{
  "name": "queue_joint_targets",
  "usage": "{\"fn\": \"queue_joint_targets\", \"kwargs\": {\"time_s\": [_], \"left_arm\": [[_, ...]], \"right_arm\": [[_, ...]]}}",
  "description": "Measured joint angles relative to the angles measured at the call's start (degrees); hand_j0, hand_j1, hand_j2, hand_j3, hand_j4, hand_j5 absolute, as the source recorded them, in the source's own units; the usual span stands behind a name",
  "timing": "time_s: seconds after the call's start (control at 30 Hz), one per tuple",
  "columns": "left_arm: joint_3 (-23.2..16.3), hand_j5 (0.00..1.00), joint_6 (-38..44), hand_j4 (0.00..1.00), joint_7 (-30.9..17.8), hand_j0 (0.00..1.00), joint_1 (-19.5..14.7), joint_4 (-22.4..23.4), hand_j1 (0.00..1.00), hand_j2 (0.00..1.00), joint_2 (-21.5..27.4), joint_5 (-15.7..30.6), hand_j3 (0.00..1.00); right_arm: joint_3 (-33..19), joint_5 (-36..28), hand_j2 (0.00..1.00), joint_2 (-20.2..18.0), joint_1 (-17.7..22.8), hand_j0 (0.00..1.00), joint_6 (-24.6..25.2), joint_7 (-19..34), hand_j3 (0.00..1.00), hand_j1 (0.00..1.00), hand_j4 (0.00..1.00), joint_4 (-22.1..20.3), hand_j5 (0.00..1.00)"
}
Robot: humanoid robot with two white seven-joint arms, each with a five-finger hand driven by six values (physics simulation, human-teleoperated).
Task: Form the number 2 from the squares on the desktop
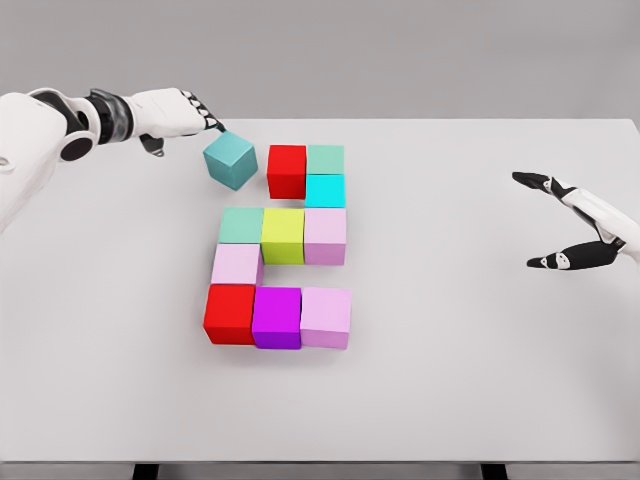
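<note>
Placement of the last piece is in hand, as I judge it: my left hand [200, 115] touches the tilted teal cube [231, 160] with fingertips, grip unconfirmed, just left of the red top-row cube [287, 170] on the white counter [480, 330], needing squaring flush; right hand [580, 225] hovers open.

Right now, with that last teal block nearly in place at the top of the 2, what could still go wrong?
The teal cube sits rotated, its corner toward the red cube. Pushing it in could jam it or shove that red cube and the cyan cube out of line. The left hand seems to touch only the teal cube's top corner with its fingertips, so the cube might spin instead of sliding. The right hand hovers open, far off, no threat.
</note>
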Motion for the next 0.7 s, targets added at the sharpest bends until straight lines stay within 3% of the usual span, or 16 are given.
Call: {"fn": "queue_joint_targets", "kwargs": {"time_s": [0.4, 0.7], "left_arm": [[0.15, 0.94, 0.0, 0.94, 0.07, 0.94, 0.0, -0.17, 0.94, 0.94, 2.51, 0.02, 0.94], [-0.5, 0.95, 0.0, 0.95, 0.01, 0.95, 1.05, -5.23, 0.95, 0.95, 6.39, -0.44, 0.95]], "right_arm": [[0.01, -0.01, 1.0, 0.0, 0.0, 1.0, 0.0, 0.0, 1.0, 1.0, 1.0, -0.27, 1.0], [0.0, 0.0, 1.0, 0.0, 0.0, 1.0, 0.0, 0.0, 1.0, 1.0, 1.0, 0.03, 1.0]]}}
